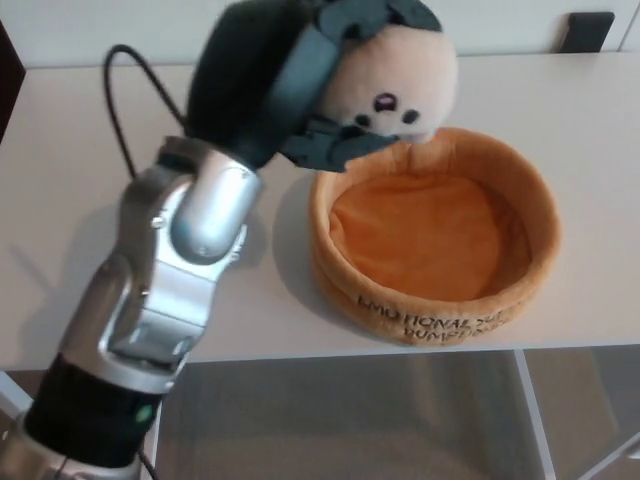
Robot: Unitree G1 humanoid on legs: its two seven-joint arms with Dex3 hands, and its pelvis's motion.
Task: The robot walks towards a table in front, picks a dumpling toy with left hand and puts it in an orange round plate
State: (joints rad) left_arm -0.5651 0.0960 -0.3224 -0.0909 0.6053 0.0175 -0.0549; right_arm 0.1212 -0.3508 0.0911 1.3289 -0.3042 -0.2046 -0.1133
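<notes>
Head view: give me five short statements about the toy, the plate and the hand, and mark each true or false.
1. The left hand holds the dumpling toy off the table. True.
2. The toy lies inside the orange plate. False: it is in the air, over the plate's far left rim.
3. The plate has nothing in it. True.
4. The plate stands on the floor. False: it stands on the white table.
5. The robot's right hand is over the plate. False: it is not in view.
</notes>
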